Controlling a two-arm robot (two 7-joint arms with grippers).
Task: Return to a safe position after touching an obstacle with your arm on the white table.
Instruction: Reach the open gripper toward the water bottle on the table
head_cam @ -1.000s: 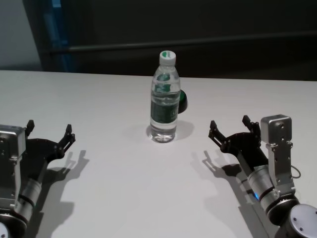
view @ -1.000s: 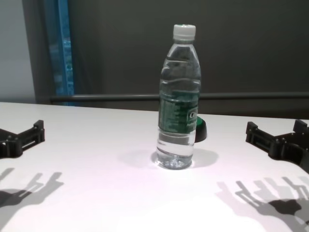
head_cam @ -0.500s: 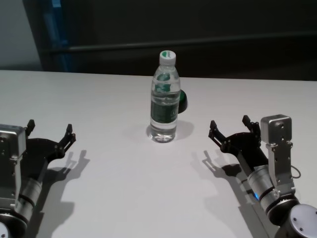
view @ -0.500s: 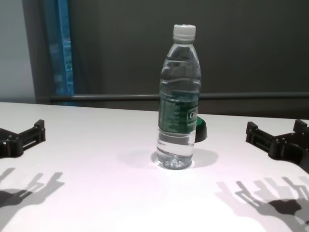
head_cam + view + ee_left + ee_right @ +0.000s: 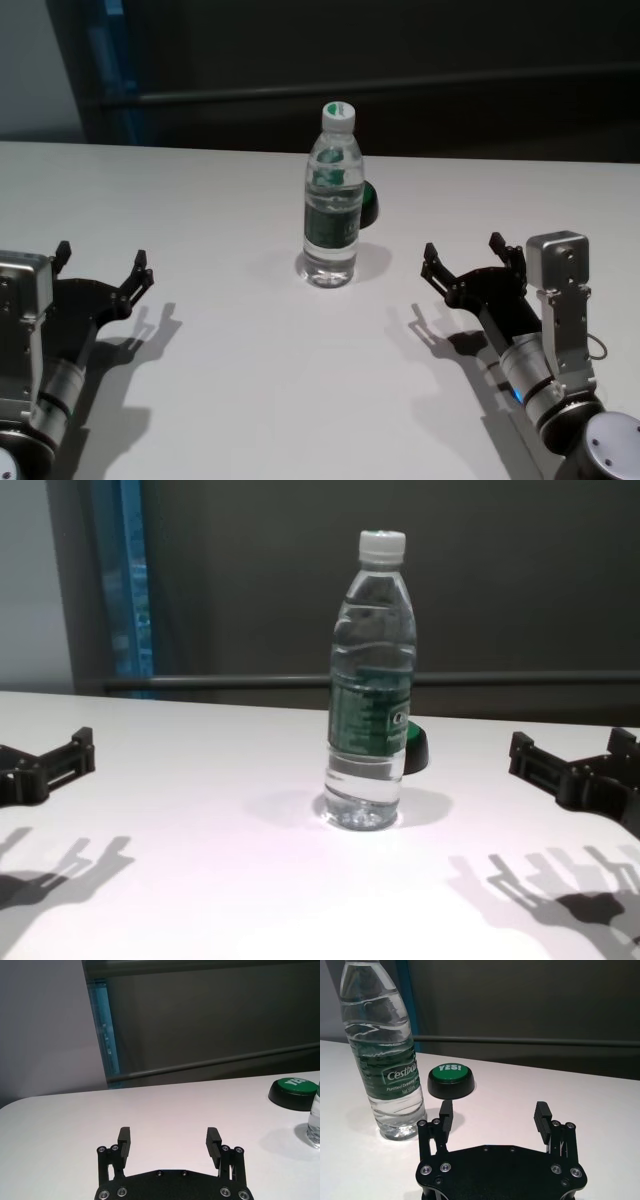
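Our right gripper (image 5: 471, 256) hangs low over the table (image 5: 250, 390) on the near right, its fingers spread apart and holding nothing. Our left gripper (image 5: 100, 262) hangs the same way on the near left, also spread and empty. Both point away from us, toward the far side.

The bottle (image 5: 332, 196) stands upright in the middle of the table, between the two grippers and a little farther than both. From the right gripper it lies to the far left; from the left gripper it lies to the far right. Neither arm touches it, and we judge the right gripper to be somewhat nearer. Its long axis is vertical, so a sideways sweep of a forearm could knock it over. For a safe position, we think that each arm should draw back toward us and away from the centre, not across it.

Just behind the bottle sits a green button (image 5: 368, 204) on a black base. In the head view the bottle hides most of it. The right wrist view shows the button (image 5: 451, 1080) whole, with the word "YES!" on top, and the bottle (image 5: 382, 1058) beside it, apart. The left wrist view shows only the bottle's lower edge (image 5: 315, 1122), well to the side of our left gripper (image 5: 170, 1143).
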